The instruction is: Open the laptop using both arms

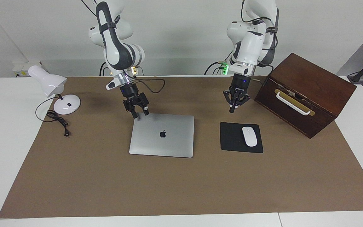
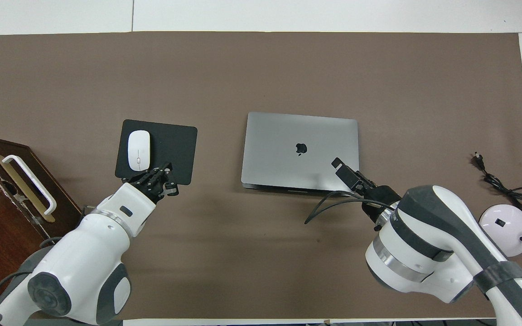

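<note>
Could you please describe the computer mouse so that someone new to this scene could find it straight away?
Start at the brown mat, then find the closed laptop at its middle. Beside it, toward the left arm's end, lies a black mousepad. The mouse rests on it, the only small white oval there.

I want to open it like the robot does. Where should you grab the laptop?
Take the lid's thin edge nearer the robots, coming down from that side. The laptop lies shut and flat, so only an edge can be lifted, and that one shows a dark slot, probably the opening lip. The open right hand hangs over that edge's corner.
</note>
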Robot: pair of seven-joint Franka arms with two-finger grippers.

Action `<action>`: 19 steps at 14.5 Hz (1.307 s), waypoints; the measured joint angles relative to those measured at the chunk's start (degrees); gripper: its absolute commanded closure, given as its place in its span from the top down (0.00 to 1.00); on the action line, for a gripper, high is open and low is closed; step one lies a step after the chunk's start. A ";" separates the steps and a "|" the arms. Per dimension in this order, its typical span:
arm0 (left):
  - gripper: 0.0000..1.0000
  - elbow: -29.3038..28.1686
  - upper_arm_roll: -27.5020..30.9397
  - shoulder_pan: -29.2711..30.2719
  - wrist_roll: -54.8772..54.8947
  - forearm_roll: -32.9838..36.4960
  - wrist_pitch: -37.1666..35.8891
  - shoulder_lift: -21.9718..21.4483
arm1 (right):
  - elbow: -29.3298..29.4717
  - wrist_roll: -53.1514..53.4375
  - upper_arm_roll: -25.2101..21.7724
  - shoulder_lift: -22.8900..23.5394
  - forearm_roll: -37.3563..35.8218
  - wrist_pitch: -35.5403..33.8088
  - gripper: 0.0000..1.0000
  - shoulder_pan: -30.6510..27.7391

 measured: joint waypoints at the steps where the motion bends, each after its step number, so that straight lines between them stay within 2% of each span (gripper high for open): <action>1: 0.00 -1.17 -0.03 -0.92 -0.17 0.00 2.61 0.62 | 0.26 0.00 0.01 0.07 1.32 0.00 1.00 0.12; 4: 0.00 -2.16 -0.02 -3.40 -0.26 0.00 10.08 3.77 | 0.78 0.00 0.07 1.04 2.93 0.20 1.00 1.30; 8: 0.00 -2.20 -0.01 -6.30 -0.34 0.00 16.72 8.70 | 2.75 0.00 0.12 3.58 2.96 5.68 1.00 6.10; 11: 0.00 -2.19 0.04 -7.87 -0.34 0.00 17.52 10.10 | 4.87 0.00 0.16 4.87 2.96 8.62 1.00 8.15; 19: 0.00 -2.15 0.02 -13.75 -0.35 -0.02 17.63 13.82 | 5.29 0.00 0.13 5.28 4.10 9.06 1.00 10.19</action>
